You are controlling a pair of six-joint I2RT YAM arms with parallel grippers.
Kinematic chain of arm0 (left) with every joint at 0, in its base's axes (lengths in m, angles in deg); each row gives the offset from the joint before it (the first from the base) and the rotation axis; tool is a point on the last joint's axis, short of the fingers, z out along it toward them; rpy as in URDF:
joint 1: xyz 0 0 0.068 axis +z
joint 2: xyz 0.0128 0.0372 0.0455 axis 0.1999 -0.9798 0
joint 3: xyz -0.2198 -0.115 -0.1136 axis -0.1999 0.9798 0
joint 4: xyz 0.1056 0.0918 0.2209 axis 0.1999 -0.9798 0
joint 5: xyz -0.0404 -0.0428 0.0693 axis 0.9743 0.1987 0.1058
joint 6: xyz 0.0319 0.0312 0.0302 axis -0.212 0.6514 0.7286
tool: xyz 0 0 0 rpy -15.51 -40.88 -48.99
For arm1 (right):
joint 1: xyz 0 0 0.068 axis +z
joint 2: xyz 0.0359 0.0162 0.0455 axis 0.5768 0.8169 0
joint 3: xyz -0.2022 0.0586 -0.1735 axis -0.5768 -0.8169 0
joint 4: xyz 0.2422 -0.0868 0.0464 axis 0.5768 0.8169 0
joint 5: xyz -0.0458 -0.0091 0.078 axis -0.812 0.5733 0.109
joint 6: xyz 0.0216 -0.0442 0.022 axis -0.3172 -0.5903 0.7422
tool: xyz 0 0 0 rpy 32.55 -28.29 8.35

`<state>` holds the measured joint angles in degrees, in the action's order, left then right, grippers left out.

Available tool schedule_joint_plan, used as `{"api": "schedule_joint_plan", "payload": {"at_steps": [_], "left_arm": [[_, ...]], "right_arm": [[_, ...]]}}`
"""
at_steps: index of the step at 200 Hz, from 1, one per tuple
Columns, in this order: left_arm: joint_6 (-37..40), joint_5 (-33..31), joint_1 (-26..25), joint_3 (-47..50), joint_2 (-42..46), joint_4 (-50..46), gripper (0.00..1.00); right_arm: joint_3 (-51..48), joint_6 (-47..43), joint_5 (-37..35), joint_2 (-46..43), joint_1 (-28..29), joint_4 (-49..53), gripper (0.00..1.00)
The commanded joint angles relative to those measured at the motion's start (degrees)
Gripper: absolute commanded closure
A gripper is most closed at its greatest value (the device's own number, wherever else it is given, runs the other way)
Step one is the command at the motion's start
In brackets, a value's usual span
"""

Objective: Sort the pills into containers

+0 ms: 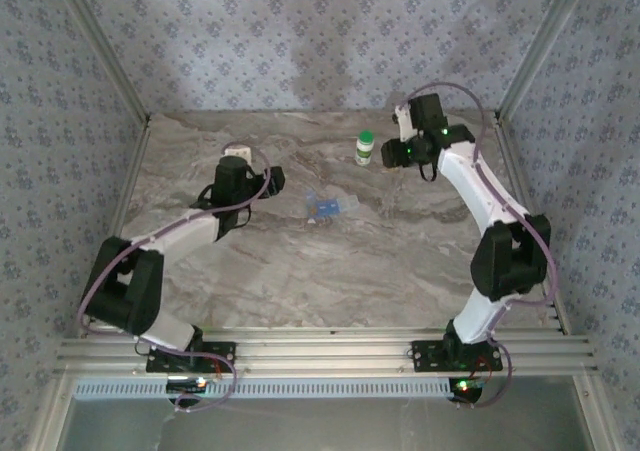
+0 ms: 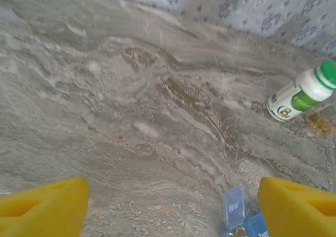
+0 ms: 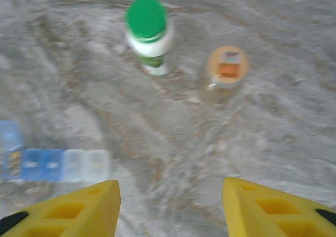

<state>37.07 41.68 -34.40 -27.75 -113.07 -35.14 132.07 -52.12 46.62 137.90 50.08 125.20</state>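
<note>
We see a white bottle with a green cap [image 1: 365, 147] standing upright toward the back of the table, right of centre. Just beside it is a small clear jar with a tan lid [image 3: 223, 74] (blurred in the right wrist view, so its label is unreadable). The right gripper [image 3: 170, 200] hovers near these two, its yellow fingers partly open and empty. The left gripper [image 2: 173, 205] is likewise released, its fingers far apart over bare table, and the pill box sits at the bottom edge of its view, just beside one finger. The pill box [image 1: 322, 208] lies flat near the middle of the table, between the two arms, apart from the bottle and nearer the arm bases. It is a translucent blue strip of small compartments, some deeper blue and some paler, and at least one lid flap stands open. Its contents are too small to tell. The table [image 1: 400, 271] has a grey-brown marble pattern. Walls [image 1: 320, 31] papered in a pale blue-grey floral print enclose it on three sides, and silver metal rails [image 1: 320, 351] run along the near edge.
</note>
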Motion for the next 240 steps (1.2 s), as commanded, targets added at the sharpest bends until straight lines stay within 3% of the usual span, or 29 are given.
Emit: {"api": "schedule_joint_plan", "payload": {"at_steps": [1, 64, 102, 148, 240], "left_arm": [[-1.9, 3.4, 0.5, -5.3, -3.7, -6.0, 0.19], [-5.6, 7.8, 1.3, -14.1, -14.0, -10.8, 0.22], [-5.7, 11.1, 1.4, -19.3, -18.9, -14.4, 0.33], [-6.5, 13.4, 1.4, -22.8, -22.7, -16.1, 0.39], [-6.9, 15.7, 0.9, -27.3, -27.3, -19.9, 0.42]], "right_arm": [[-5.8, 5.5, 5.6, 0.4, 2.2, -8.1, 0.46], [-6.3, 1.7, 7.6, 11.1, 6.0, -10.3, 0.46], [-3.4, -0.3, 7.4, 16.7, 6.9, -8.4, 0.45], [-3.0, -1.1, 9.2, 19.3, 7.4, -8.3, 0.45], [-1.4, -2.0, 10.0, 22.7, 7.7, -5.7, 0.49]]}}
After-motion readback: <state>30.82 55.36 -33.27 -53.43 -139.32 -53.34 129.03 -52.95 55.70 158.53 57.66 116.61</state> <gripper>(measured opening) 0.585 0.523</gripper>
